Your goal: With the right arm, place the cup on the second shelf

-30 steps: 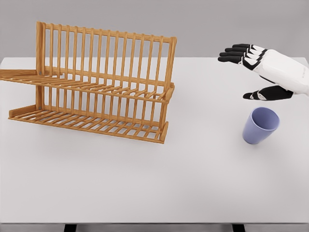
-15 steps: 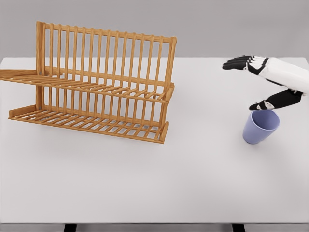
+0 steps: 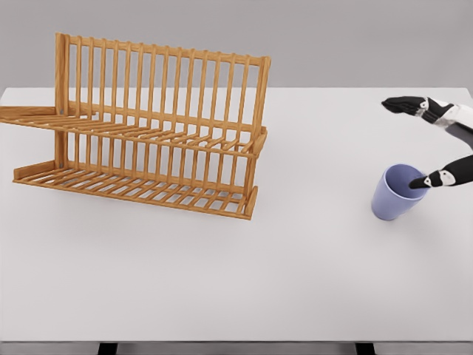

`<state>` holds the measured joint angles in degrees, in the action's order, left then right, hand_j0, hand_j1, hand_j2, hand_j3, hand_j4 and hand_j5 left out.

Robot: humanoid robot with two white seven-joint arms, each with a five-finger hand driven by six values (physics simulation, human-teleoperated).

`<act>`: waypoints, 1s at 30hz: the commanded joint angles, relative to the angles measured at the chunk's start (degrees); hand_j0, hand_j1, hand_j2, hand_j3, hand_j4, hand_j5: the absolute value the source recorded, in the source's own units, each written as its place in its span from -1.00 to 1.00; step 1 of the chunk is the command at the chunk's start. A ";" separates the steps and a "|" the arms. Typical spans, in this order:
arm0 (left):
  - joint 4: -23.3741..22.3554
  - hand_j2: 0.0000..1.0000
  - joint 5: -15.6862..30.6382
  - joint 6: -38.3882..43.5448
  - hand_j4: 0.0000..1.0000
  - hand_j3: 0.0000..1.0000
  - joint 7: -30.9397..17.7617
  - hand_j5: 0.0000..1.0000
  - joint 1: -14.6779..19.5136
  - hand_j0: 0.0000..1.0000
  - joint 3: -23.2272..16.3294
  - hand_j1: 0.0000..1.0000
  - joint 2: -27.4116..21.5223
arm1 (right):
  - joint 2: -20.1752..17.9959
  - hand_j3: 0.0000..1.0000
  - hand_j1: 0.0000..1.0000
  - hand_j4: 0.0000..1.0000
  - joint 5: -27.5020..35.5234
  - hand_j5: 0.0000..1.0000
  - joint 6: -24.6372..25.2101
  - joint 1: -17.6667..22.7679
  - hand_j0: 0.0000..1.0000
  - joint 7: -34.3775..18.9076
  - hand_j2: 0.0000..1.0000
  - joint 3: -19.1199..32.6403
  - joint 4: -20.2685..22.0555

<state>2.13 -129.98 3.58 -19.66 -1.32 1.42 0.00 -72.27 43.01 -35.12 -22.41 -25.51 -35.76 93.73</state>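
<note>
One hand [image 3: 436,144] in view, the right, fingers spread wide and holding nothing (thumb tip dips over the cup's rim). Purple cup [image 3: 397,192] stands on the white surface [image 3: 295,266], well right of the wooden rack [image 3: 148,133].

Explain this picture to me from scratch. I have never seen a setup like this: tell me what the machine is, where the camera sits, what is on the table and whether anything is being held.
This is a simulator's render, seen from a camera on a humanoid robot's head looking down at a white table. On the left stands a wooden dish rack with two slatted shelves, one above the other. On the right stands a purple cup, upright with its opening up. The black-and-white shape coming in from the right edge is the right robot hand. Its fingers are spread, with the thumb tip at the cup's rim and the other fingers apart above it. Nothing is grasped yet. The left arm is out of view.
</note>
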 commanded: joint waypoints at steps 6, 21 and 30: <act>-0.02 1.00 -0.02 0.03 1.00 1.00 -0.03 1.00 0.00 1.00 -0.01 1.00 0.00 | -0.33 1.00 1.00 1.00 8.41 1.00 0.12 2.81 1.00 -8.68 1.00 0.07 -4.08; -0.02 1.00 -0.02 0.03 1.00 1.00 -0.03 1.00 0.00 1.00 -0.01 1.00 0.00 | 6.35 1.00 1.00 1.00 12.36 1.00 0.12 4.92 1.00 -8.77 1.00 0.25 -7.86; -0.02 1.00 -0.02 0.03 1.00 1.00 -0.03 1.00 0.00 1.00 -0.01 1.00 0.00 | 6.35 1.00 1.00 1.00 15.70 1.00 0.12 17.48 1.00 -9.49 1.00 14.03 -8.30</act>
<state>2.14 -129.98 3.57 -19.66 -1.32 1.42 0.01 -65.82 57.36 -35.14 -3.87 -34.95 -27.01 85.51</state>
